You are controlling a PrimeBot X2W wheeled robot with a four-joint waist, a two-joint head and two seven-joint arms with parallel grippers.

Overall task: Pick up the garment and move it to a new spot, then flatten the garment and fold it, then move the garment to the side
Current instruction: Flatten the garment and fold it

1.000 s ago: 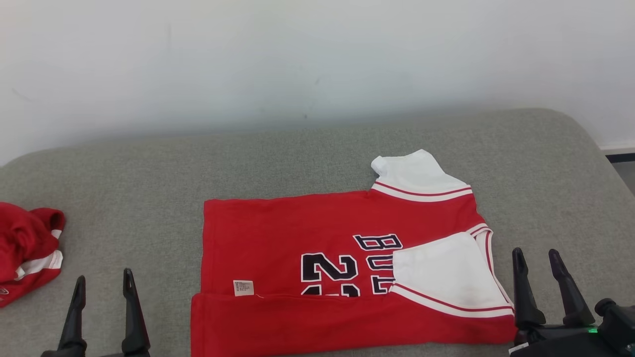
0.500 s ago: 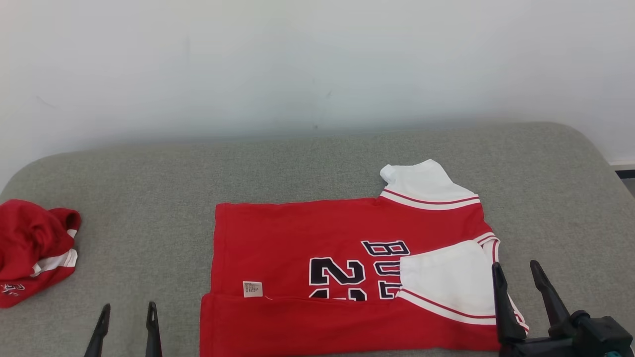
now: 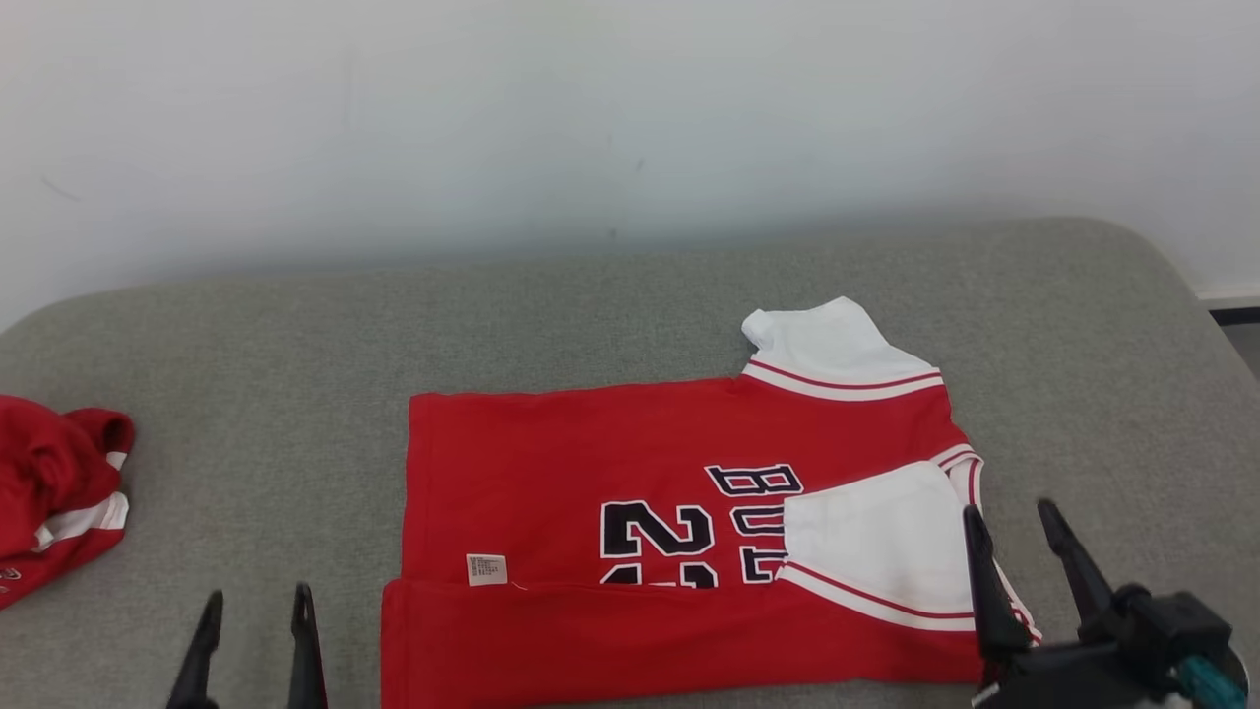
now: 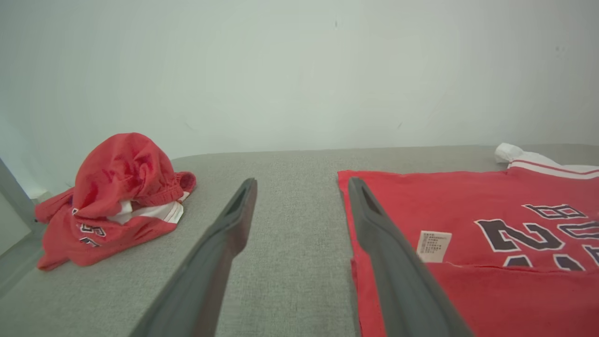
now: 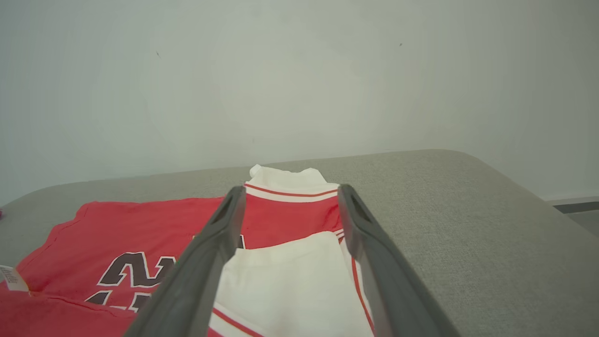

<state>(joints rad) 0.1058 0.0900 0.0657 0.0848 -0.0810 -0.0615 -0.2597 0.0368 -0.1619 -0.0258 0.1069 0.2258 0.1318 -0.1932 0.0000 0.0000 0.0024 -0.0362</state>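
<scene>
Fingers (image 3: 982, 581) of the right gripper (image 3: 1009, 512) stand wide apart and hold nothing, their tips over the folded white sleeve (image 3: 866, 537) at the right end of the jersey (image 3: 591, 463). The left gripper (image 3: 258, 594) is likewise spread and empty, over bare cushion (image 3: 295, 345) just left of the jersey. The jersey lies flat mid-cushion, its near edge folded up over the number, with a white tag (image 3: 483, 569) by the fold. A second red garment (image 3: 54, 492) sits crumpled at the cushion's left end, well apart. A pale wall (image 3: 630, 118) stands behind.
</scene>
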